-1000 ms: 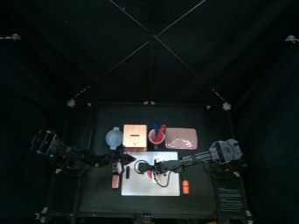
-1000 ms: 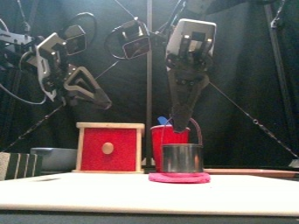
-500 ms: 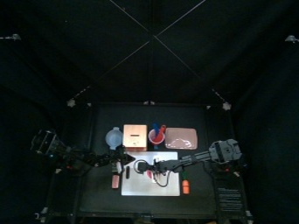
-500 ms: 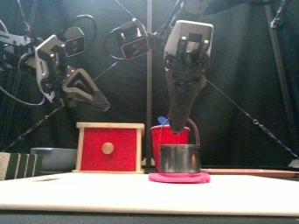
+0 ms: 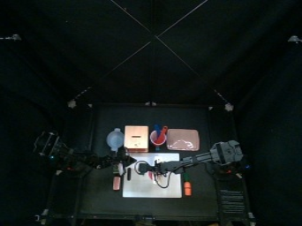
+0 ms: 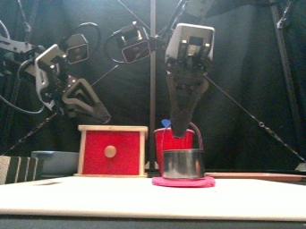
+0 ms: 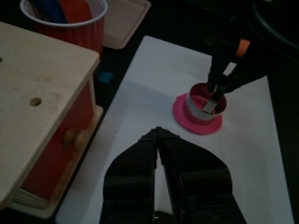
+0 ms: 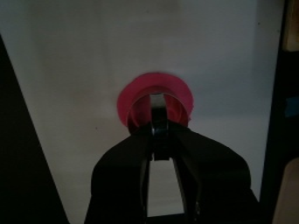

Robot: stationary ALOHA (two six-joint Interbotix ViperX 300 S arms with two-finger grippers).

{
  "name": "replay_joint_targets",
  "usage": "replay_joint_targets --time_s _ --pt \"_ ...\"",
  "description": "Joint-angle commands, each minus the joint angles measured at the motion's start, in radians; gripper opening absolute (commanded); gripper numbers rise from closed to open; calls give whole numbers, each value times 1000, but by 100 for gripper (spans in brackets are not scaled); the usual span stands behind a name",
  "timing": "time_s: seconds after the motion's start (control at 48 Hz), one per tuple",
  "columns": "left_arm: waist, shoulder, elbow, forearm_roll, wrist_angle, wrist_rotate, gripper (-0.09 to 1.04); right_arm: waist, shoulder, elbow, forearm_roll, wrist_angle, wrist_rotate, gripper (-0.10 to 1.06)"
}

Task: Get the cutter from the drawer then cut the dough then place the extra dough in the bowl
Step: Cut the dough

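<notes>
White board [image 7: 247, 175] lies under both grippers. The wooden box [image 6: 114, 150] is beside the left gripper [image 7: 156, 138], with the blue-grey bowl [image 6: 54, 162] beyond the box, far from the right gripper [image 8: 159, 129]. The red cup [image 6: 171, 139] is just behind the right gripper's load.

Pink dough [image 7: 198, 116] lies flat on the board right below the right gripper, and the cutter [image 6: 185, 162] sits on it. The right jaws pinch the cutter's wire handle. The left jaws are pressed together and hold nothing, raised off the board near the box.

Change: the left arm has sunk and drifted outward a little. The right arm has barely shifted, and the cutter is still seated on the dough.

Judgement: the fetch is done and the cutting press is in hand. The extra dough is not lifted yet, so the bowl step is still to come.
</notes>
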Motion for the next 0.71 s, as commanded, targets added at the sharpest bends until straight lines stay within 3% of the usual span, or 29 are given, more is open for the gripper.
replay_joint_targets --time_s 0.021,0.333,0.562,0.708 --pt "-2 -5 -31 0 -5 0 46 -5 -15 -23 -2 -3 0 59" --pt "-2 -5 -34 0 -5 0 46 -6 -18 -26 -23 -6 -3 67" --pt "-2 -5 -43 2 -5 0 46 -3 -31 -34 -35 -3 -3 93" --pt "-2 -5 -48 2 -5 0 46 2 -35 -43 -35 15 -2 103"
